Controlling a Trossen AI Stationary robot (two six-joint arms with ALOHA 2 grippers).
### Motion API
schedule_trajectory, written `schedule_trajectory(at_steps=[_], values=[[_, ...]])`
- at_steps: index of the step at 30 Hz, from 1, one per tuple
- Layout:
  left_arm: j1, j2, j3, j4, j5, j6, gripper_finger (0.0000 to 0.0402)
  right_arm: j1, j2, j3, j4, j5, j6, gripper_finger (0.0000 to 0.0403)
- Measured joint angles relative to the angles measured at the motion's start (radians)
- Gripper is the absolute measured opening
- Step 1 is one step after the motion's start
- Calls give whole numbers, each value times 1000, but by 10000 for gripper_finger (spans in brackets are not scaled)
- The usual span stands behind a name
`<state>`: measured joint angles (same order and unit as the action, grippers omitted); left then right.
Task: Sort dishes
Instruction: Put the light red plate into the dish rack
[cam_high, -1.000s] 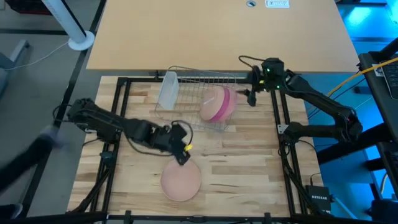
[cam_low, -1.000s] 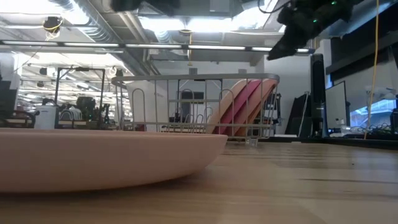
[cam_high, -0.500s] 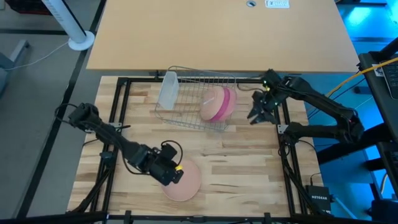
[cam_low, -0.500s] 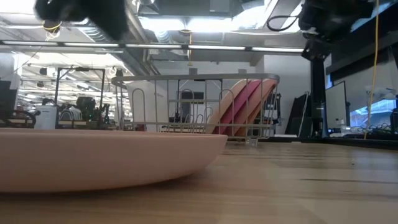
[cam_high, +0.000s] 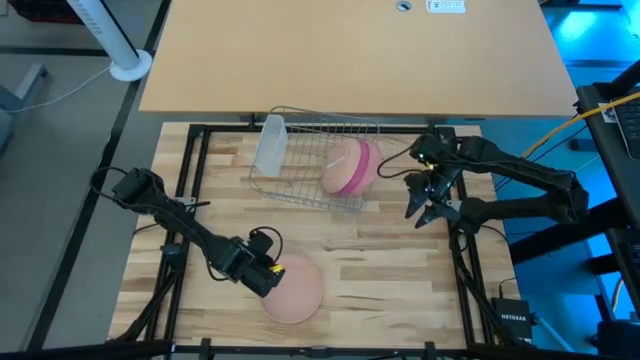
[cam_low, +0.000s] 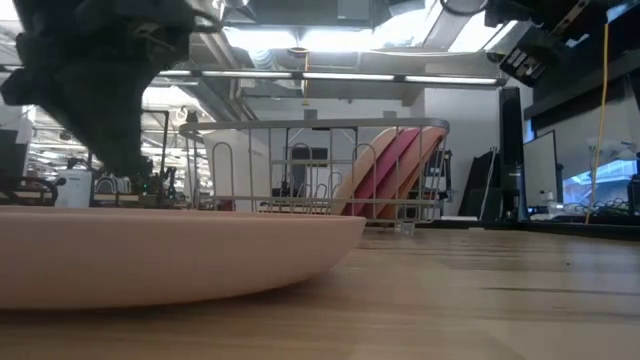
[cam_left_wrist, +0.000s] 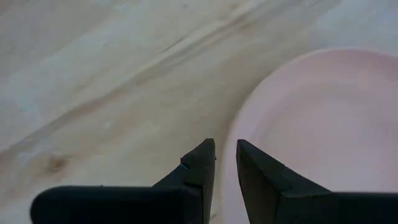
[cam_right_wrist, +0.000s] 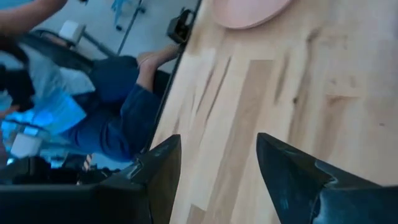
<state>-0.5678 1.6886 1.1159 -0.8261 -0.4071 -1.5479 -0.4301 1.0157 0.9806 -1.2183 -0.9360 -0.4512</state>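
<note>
While lying flat on the wooden table (cam_high: 380, 270), toward six o'clock in the high view, the peach plate (cam_high: 292, 289) sits well apart from the other three plates. Looms large and low across the near left of the low view (cam_low: 170, 255). Shows its rim and shallow well in the left wrist view (cam_left_wrist: 311, 124).

Close at its nine-o'clock edge, the left gripper (cam_high: 270, 275), low over the wood. Fingers (cam_left_wrist: 196, 171) nearly together, a thin slit between them, held a little above the plate's rim, not touching it. Nothing clamped for certain.

Up toward twelve o'clock, the wire rack (cam_high: 310, 165), with the magenta plate (cam_high: 358, 168) and two pinkish-tan plates (cam_high: 338, 165) standing on edge inside it, leaning against each other at the rack's three-o'clock end. Seen side-on in the low view as slanted pink and tan discs behind the wires (cam_low: 395, 170). At the rack's nine-o'clock end, a whitish tumbler (cam_high: 270, 145), tipped against the wires.

Off at three o'clock from the rack, the right gripper (cam_high: 422, 205), raised above the table and apart from everything, fingers (cam_right_wrist: 155, 168) about half open and holding nothing. Beyond the table edge in the right wrist view, a seated person in blue trousers (cam_right_wrist: 118, 118).
</note>
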Motion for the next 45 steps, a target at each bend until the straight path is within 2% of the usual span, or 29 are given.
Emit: schedule_trajectory(at_steps=[6, 11, 19, 28, 32, 40, 45], values=[[-2, 0, -41, 59, 37, -19, 60, 91, 0, 0, 70, 0, 17, 214], [-7, 0, -46, 123, 38, 36, 60, 149, 0, 0, 145, 1, 35, 214], [-7, 0, -46, 128, 38, 86, 64, 204, 1, 0, 226, 2, 35, 214], [-6, 0, -46, 104, 116, 85, 142, 210, 1, 0, 229, 11, 35, 214], [-6, 10, -46, 109, 117, 83, 159, 210, 1, 0, 230, 11, 35, 214], [-6, 70, -46, 111, 239, 82, 153, 209, 1, 0, 231, 54, 35, 214], [-6, 77, -46, 123, 246, 82, 135, 209, 1, 0, 231, 63, 35, 214]])
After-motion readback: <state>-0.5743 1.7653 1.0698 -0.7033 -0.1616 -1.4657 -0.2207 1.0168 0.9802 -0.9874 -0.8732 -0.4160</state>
